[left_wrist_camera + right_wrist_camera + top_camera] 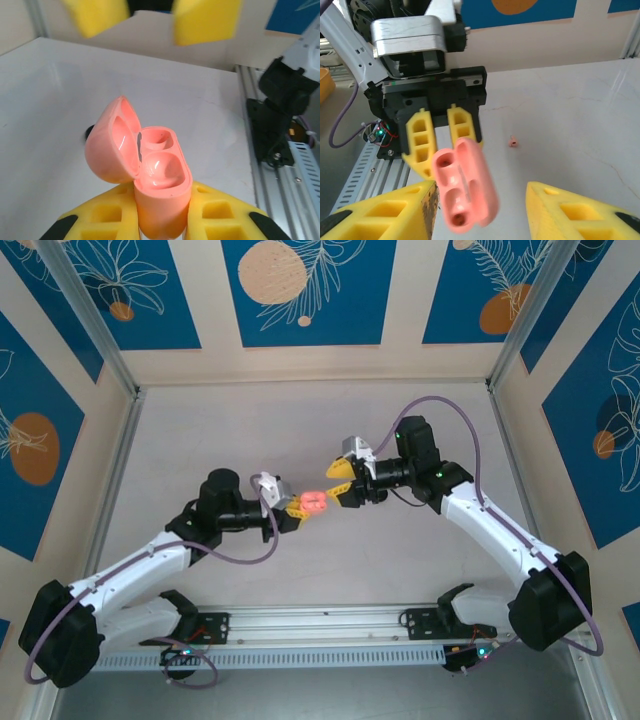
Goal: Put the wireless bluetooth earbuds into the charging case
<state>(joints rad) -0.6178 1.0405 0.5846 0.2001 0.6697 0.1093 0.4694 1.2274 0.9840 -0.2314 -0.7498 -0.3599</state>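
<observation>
Held-up charging case, pink earbud down on the desk.
The left fingers clamp the case, lid open; the right fingers, apart and empty, face its wells, the bud lying below and beyond.

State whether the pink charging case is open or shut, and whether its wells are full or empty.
Open and empty: the pink charging case has its lid swung back, and both wells are bare.

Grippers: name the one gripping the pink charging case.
The left gripper: its yellow fingers clamp the base of the open pink charging case, while the right gripper stands open.
</observation>
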